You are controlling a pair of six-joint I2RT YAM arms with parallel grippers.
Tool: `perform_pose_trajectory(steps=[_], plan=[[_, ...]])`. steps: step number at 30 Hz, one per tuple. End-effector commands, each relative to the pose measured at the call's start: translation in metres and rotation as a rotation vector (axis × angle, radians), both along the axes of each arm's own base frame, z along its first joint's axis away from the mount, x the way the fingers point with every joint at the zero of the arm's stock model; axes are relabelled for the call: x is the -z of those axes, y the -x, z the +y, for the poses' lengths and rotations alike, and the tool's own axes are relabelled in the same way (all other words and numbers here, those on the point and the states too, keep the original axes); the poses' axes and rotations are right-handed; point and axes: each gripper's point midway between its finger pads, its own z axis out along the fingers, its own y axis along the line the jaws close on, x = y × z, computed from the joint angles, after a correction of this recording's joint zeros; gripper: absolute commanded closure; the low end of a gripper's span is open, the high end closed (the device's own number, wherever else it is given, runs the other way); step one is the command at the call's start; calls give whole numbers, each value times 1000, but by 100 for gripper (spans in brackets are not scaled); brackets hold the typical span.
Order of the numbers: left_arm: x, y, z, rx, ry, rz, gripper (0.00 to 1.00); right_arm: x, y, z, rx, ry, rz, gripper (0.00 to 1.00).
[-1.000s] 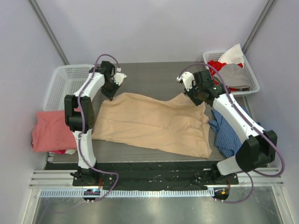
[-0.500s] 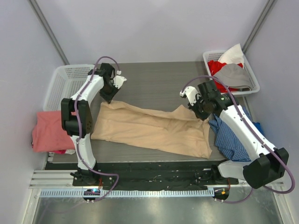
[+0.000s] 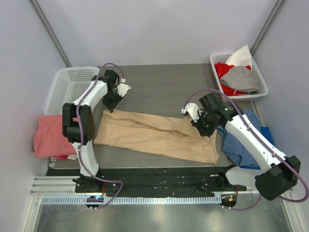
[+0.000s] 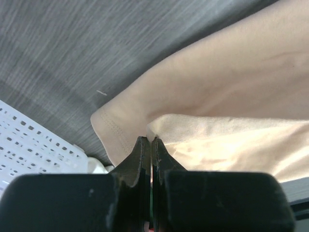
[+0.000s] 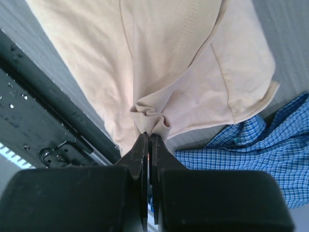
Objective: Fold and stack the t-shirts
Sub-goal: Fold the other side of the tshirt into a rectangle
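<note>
Left pincer (image 4: 147,141) clamped on tan t-shirt (image 3: 145,133) hem; right pincer (image 5: 148,136) clamped on bunched fold; cloth doubled, wrinkled.

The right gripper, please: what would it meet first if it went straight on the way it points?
The tan t-shirt: the right gripper pinches a bunch of it, and more of that shirt lies beyond, though depth is unclear.

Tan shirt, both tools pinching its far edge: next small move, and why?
Probably draw both pinches toward the near hem. The left tool and right tool are shut on the tan shirt, whose far edge lies only partway across it.
</note>
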Motion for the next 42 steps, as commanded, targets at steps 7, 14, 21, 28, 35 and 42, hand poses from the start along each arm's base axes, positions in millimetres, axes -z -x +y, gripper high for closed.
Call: perform_pose_trajectory(steps=[7,14,21,28,35,42], plan=[[-25,9,0,28,-12,-51,100,7,37,1,-71,-8,92,99],[-18,11,0,34,-16,-32,100,21,52,2,-87,-3,143,99],[-17,16,1,32,-17,-23,100,30,60,2,-97,9,172,99],[-16,25,2,36,-21,-8,100,34,66,4,-107,15,193,99],[-14,29,3,41,-22,-2,100,37,70,3,-112,28,203,99],[-9,41,11,38,-55,18,95,41,72,0,-117,46,216,99]])
